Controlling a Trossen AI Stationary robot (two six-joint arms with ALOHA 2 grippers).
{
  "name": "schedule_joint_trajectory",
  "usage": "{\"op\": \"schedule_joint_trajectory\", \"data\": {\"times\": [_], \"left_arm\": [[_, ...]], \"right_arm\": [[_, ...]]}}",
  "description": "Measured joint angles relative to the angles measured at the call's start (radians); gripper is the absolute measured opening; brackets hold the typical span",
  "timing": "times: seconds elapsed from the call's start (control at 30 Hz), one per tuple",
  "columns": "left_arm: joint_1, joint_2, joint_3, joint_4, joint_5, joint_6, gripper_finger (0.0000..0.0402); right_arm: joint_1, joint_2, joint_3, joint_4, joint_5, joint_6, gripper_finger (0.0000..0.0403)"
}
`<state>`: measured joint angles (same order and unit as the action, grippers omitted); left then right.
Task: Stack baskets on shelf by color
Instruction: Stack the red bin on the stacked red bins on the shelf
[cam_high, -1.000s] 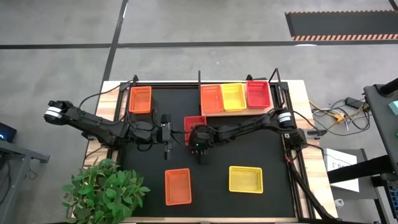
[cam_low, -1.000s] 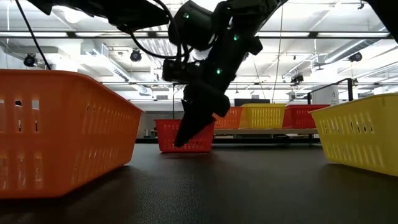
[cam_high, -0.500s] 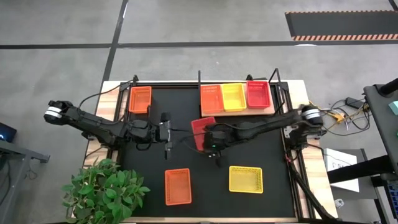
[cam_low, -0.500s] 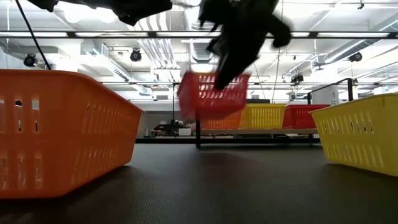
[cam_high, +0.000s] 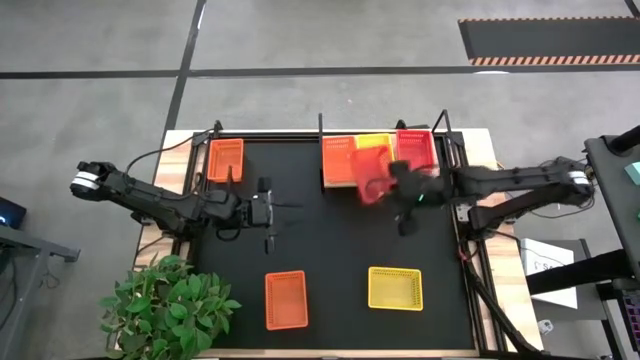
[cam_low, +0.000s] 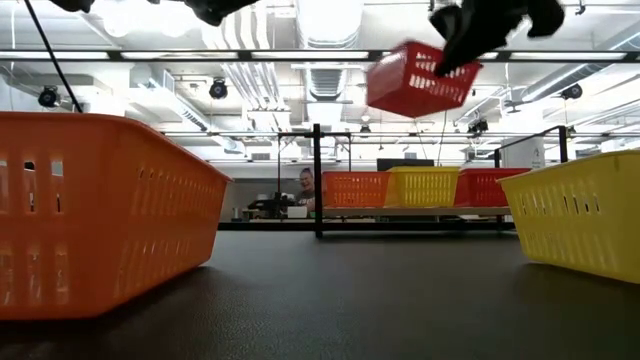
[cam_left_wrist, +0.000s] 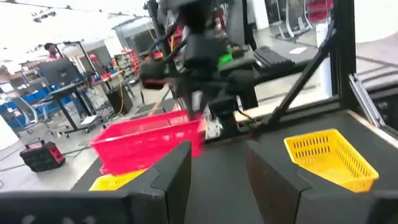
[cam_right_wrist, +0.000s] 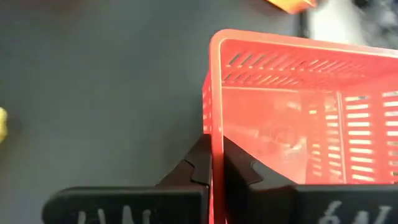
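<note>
My right hand (cam_high: 392, 186) clamps a red basket's (cam_high: 371, 172) rim, lifted beside the shelf (cam_high: 340, 180); my left hand's (cam_high: 268, 211) fingers (cam_left_wrist: 169, 176) sit apart.

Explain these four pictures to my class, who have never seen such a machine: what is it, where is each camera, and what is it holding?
It is a robot with two dark arms at a table. One camera looks straight down, one sits level with the tabletop, and one rides on each wrist. The right gripper pinches the wall of a red basket and holds it in the air near the wooden shelf, where an orange basket, a yellow one and another red one sit. The left gripper waits open over the mat. Loose on the mat lie three more baskets: orange, orange and yellow.
</note>
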<state>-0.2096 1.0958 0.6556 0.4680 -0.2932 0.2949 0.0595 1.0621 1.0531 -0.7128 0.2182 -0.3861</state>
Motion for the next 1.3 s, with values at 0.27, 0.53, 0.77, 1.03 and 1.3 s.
{"op": "schedule_joint_trajectory", "data": {"times": [0.27, 0.53, 0.77, 1.03, 1.3], "left_arm": [[0.001, 0.000, 0.000, 0.145, 0.000, 0.154, 0.0136], [0.007, -0.001, -0.004, 0.179, 0.000, 0.246, 0.0136], [0.013, -0.004, -0.006, 0.179, -0.108, 0.290, 0.0136], [0.014, -0.004, -0.009, 0.176, -0.114, 0.298, 0.0136], [0.031, -0.004, -0.011, 0.174, -0.117, 0.298, 0.0136]], "right_arm": [[-0.339, -0.180, -0.072, -0.131, -0.033, 0.013, 0.0008], [-0.567, -0.165, -0.131, -0.188, -0.125, -0.090, 0.0008], [-0.655, -0.108, -0.127, -0.240, -0.154, -0.197, 0.0008], [-0.713, -0.057, -0.127, -0.234, -0.173, -0.240, 0.0008], [-0.725, -0.036, -0.126, -0.224, -0.166, -0.243, 0.0012]]}}
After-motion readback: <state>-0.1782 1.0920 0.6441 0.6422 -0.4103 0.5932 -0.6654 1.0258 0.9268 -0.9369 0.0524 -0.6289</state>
